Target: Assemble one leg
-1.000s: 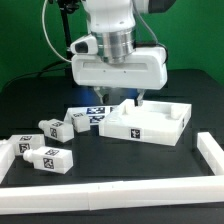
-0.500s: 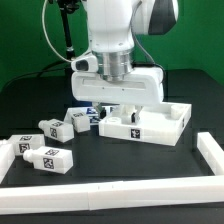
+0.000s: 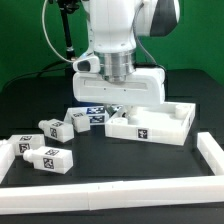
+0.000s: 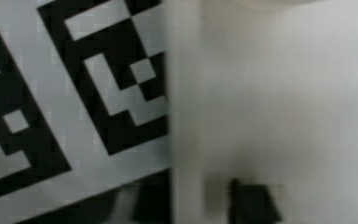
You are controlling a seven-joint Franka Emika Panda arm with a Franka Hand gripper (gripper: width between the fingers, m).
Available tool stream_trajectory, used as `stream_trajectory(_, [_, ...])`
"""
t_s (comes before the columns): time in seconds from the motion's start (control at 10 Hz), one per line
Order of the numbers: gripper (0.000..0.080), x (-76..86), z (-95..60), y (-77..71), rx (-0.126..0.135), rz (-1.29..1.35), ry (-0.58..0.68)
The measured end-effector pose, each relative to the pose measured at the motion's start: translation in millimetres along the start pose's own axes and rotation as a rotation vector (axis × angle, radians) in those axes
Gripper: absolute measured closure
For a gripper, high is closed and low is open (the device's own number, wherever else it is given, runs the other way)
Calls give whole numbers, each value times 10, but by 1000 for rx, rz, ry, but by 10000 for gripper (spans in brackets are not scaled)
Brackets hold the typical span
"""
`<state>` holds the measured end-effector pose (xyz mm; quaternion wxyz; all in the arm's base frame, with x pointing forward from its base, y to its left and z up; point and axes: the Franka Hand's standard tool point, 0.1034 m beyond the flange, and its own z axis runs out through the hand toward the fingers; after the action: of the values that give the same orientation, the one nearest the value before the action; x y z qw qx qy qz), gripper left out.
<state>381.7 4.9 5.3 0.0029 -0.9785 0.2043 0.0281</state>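
Observation:
The white tray-like tabletop [image 3: 150, 125] lies right of centre in the exterior view. My gripper [image 3: 116, 107] is down at its far left corner, the jaws standing either side of the tray's wall. In the wrist view the two dark fingers [image 4: 250, 200] stand close together with the white wall [image 4: 265, 100] between them, and the gripper [image 4: 204, 200] is still closing on it. Several small white tagged legs lie loose at the exterior view's left: one [image 3: 55, 128], one [image 3: 82, 120] and one [image 3: 48, 157] nearest the front.
The marker board [image 3: 92, 113] lies flat behind the legs and shows large in the wrist view [image 4: 69, 90]. A white border rail [image 3: 110, 190] runs along the front and up the right side [image 3: 210, 150].
My gripper has moved down at the tray's left wall. The tray has shifted slightly. The legs have not moved.

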Motion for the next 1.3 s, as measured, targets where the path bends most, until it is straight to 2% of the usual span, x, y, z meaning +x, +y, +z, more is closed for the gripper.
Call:
stream_trajectory(0.1, [747,5,-2,-2,1,0,1])
stream_trajectory(0.3, [747,44,-18,3,2,-30,2])
stream_trajectory(0.5, [747,407,-131,100,10,-115,11])
stream_trajectory(0.7, [747,822,-229,91,21,-190,37])
stream_trajectory(0.8, [747,948,-260,61,25,-210,52])
stream_trajectory(1.0, [747,886,-218,75,21,-212,41])
stream_trajectory(1.3, [747,891,-194,78,19,-213,38])
